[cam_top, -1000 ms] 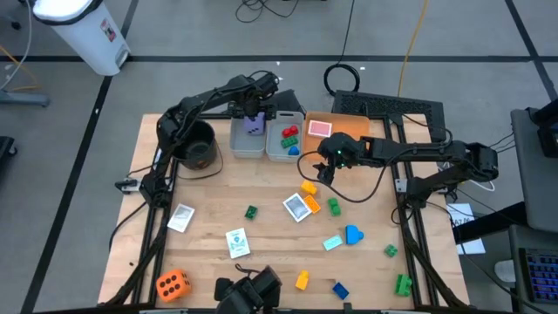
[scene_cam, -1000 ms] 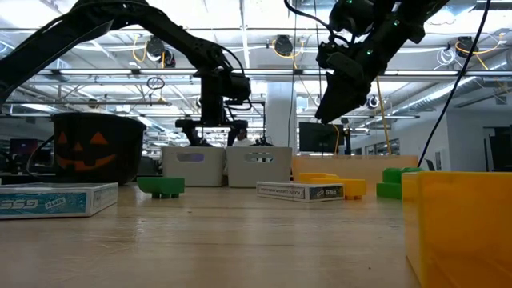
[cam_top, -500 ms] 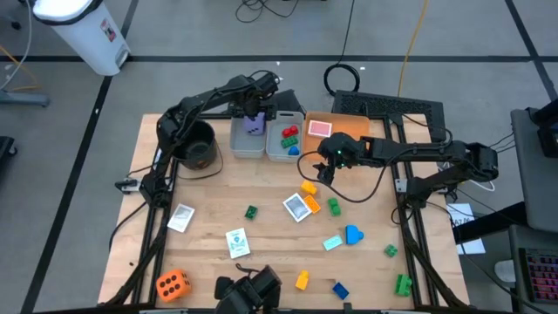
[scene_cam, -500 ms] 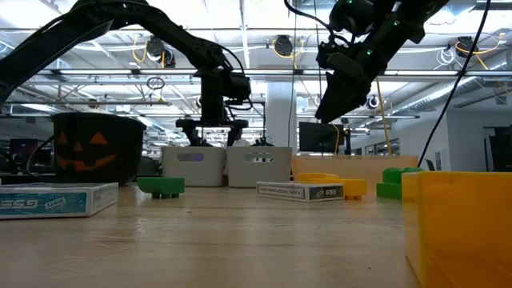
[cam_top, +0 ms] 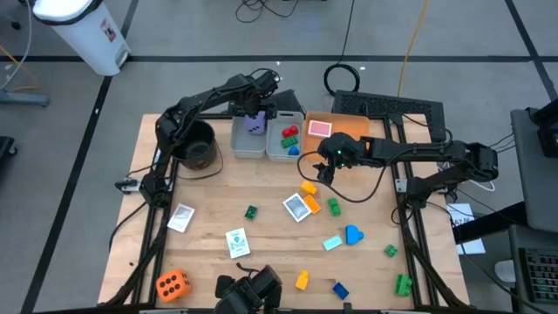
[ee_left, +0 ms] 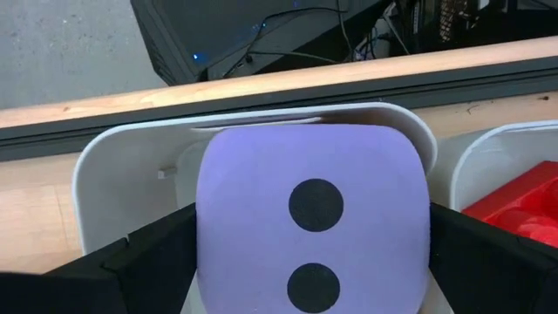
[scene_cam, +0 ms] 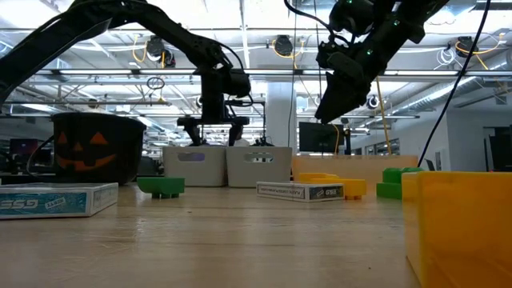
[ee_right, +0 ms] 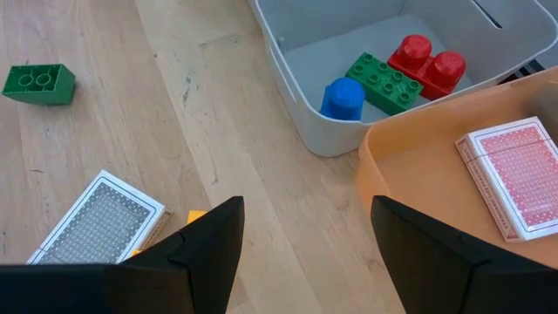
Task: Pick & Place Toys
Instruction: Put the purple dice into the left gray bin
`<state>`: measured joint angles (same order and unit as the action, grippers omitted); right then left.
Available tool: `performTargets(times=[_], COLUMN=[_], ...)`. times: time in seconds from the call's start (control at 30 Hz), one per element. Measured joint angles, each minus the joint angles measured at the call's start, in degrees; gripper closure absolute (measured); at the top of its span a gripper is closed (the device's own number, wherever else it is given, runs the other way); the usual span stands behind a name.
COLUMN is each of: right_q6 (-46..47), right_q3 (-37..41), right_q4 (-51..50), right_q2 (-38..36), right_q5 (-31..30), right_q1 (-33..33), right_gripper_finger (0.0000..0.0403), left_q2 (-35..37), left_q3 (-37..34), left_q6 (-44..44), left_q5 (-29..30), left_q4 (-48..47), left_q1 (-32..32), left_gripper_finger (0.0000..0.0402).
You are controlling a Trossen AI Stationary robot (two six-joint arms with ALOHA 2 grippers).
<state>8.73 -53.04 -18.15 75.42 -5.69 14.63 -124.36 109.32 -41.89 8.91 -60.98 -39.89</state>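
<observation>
L gripper (cam_top: 254, 113) over left grey bin (cam_top: 246, 139), fingers wide apart, purple die (ee_left: 312, 214) sitting between them inside bin; contact w/ fingers not discernible. R gripper (cam_top: 324, 167) raised above table (cam_top: 218, 201) near right grey bin (ee_right: 349, 52), fingers parted, holding nothing. Right bin: red brick (ee_right: 427, 63), green brick (ee_right: 384, 83), blue piece (ee_right: 342, 98). Red-backed card (ee_right: 506, 179) in orange tray (ee_right: 410, 174). Grey-patterned card (ee_right: 94, 218) below R gripper on tabletop. Orange die (cam_top: 172, 283) at table's near-left corner.
</observation>
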Motion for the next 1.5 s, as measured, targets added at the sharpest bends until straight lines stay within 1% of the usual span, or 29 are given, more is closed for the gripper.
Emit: performTargets(times=[0.27,0.67,0.97,1.1,1.23,1.5], right_q6=[0.0,0.0,0.0,0.0,0.0,1.0], right_q3=[0.0,0.0,0.0,0.0,0.0,0.0], right_q4=[0.0,0.3,0.3,0.3,0.3,0.3], right_q2=[0.0,0.0,0.0,0.0,0.0,0.0], right_q5=[0.0,0.0,0.0,0.0,0.0,0.0], right_q1=[0.0,0.0,0.0,0.0,0.0,0.0], right_gripper_finger=[0.0161,0.0161,0.0161,0.0161,0.0161,0.0161], left_q2=[0.0,0.2,0.2,0.2,0.2,0.2], left_q3=[0.0,0.0,0.0,0.0,0.0,0.0], left_q6=[1.4,2.2,1.4,2.2,2.4,2.6], left_q5=[1.4,0.7,5.6,5.9,4.2,4.8], left_q4=[0.1,0.0,-0.2,-0.2,0.2,1.5], left_q1=[0.1,0.8,2.1,2.1,2.0,2.0], left_gripper_finger=[0.0002,0.0002,0.0002,0.0002,0.0002,0.0002])
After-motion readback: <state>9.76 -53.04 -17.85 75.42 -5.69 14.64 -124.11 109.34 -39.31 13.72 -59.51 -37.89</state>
